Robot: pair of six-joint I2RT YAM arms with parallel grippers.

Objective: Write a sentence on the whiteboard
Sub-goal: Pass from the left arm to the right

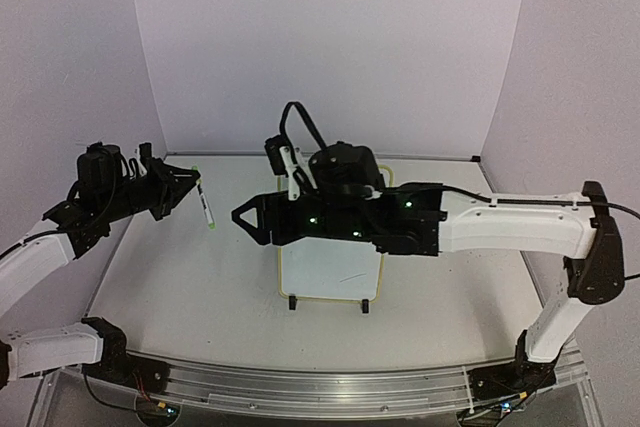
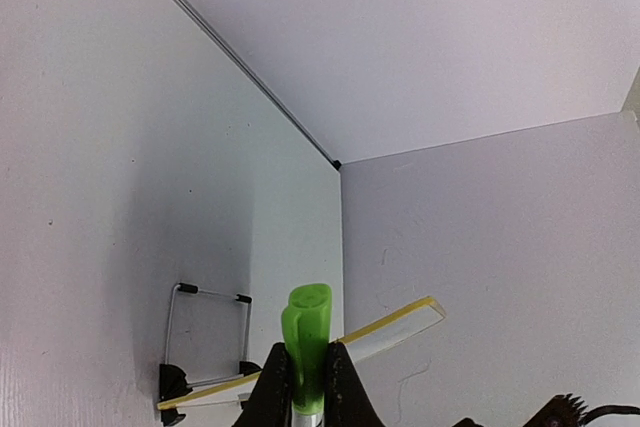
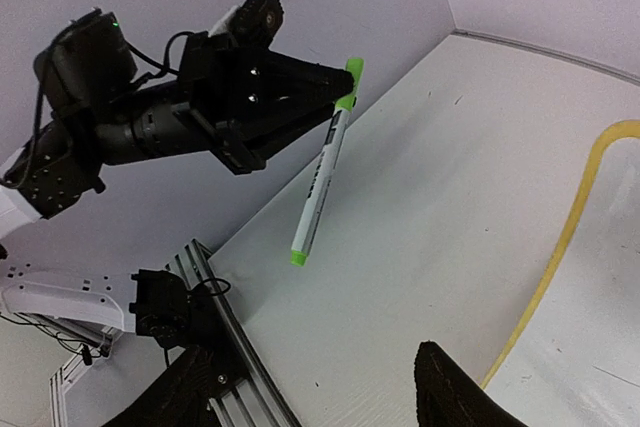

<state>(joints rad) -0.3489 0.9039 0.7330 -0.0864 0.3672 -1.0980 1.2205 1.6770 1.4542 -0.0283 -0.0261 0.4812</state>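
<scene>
The left gripper (image 1: 193,185) is clamped tight on a marker (image 1: 206,209), pinching it by its upper cap. In the left wrist view its two black fingers (image 2: 272,387) press either side of the green cap at bottom centre. The marker hangs nearly upright and slightly tilted, left of centre in the top view, with its lower end free. It is a slim white barrel with dark print and bright green at both ends.

The right gripper (image 1: 240,217) stands wide open and holds nothing. In the right wrist view its dark matte fingers (image 3: 200,397) sit far apart at the bottom edge, with only bare table (image 1: 170,277) between them.

The board (image 1: 330,272) sits on the table at the centre of the top view. It is a smooth white rectangle with rounded corners, a thin yellow frame and two small black feet on its lower edge. The right arm crosses over and hides its upper part. A thin stroke (image 1: 352,276) on the lower half is too faint to read.

The right gripper is just left of the board's left edge, near the upper corner. The left gripper and marker are well apart from the board, further left. In the right wrist view the yellow frame curves down the right side to just beside the right-hand finger.
</scene>
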